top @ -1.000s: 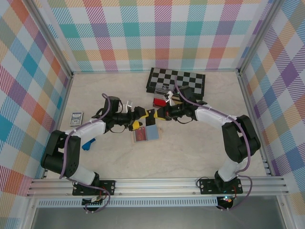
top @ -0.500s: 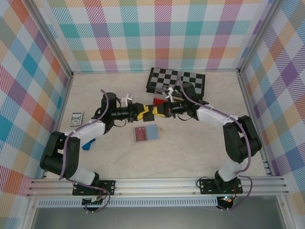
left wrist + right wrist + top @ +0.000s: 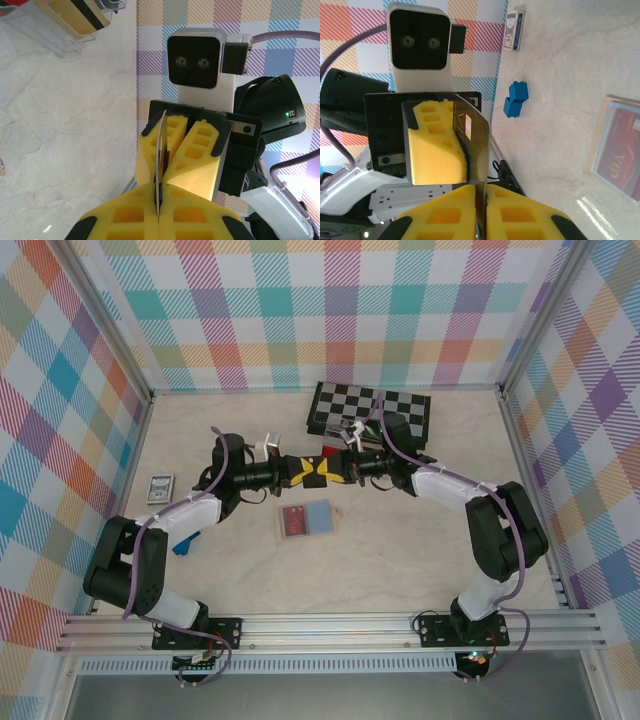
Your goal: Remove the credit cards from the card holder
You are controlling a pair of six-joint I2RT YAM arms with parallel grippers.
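Two grippers, the left gripper [image 3: 310, 469] and the right gripper [image 3: 328, 469], meet nose to nose at the centre of the overhead frame, both clamped on one thin dark grey plastic credit card [image 3: 472, 142] held roughly flat between them. This is judged a hand-over in progress, and the next move calls for one gripper to release before the other draws away. The flat light blue folding card holder [image 3: 318, 519] lies open just below centre with a red card [image 3: 295, 523] in its left panel. The clear plastic tray [image 3: 60, 40], upper left of the left wrist frame, holds an orange-tan card with a dark stripe [image 3: 80, 15].
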